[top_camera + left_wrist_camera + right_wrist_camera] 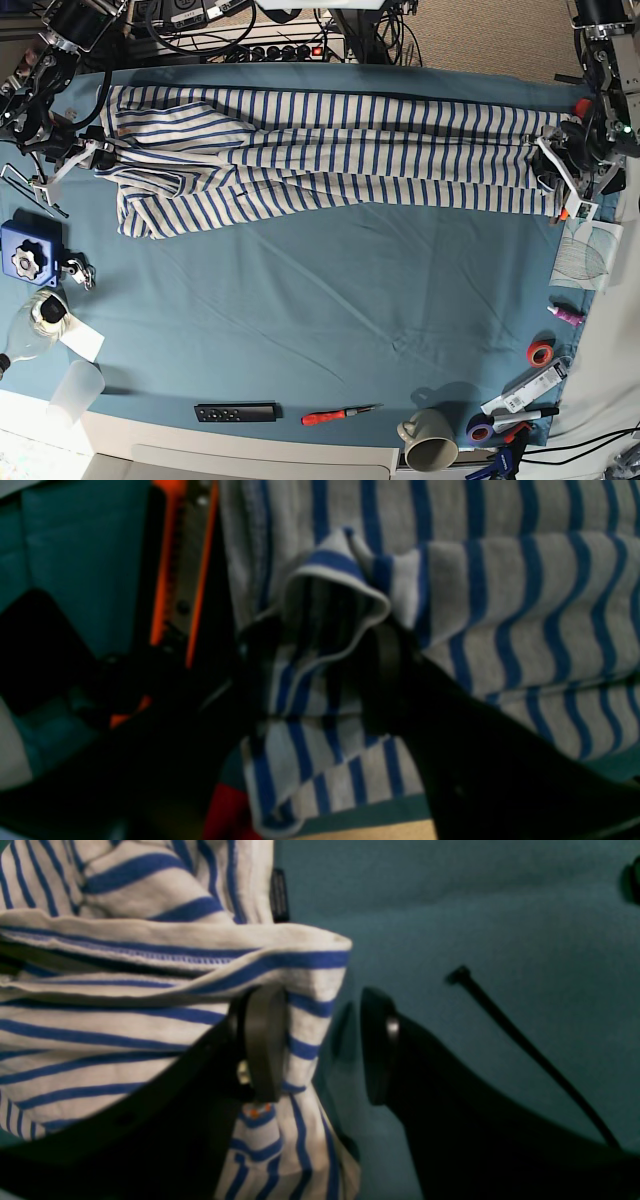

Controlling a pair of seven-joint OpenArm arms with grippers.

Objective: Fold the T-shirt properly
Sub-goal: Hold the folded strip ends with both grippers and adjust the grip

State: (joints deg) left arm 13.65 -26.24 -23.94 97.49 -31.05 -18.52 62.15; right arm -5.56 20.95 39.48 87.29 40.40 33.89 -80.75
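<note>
Teal cloth (300, 310) bears the T-shirt (330, 160), folded lengthwise into a long band but not yet crosswise, left gripper (320, 680) and right gripper (320, 1045) spread at its ends.

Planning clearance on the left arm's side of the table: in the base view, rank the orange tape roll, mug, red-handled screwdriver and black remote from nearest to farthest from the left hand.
From the left hand, at the table's right edge:
1. Orange tape roll, right edge, below the hand.
2. Mug, front edge, right of centre.
3. Red-handled screwdriver, front, near centre.
4. Black remote, front, left of the screwdriver.
</note>
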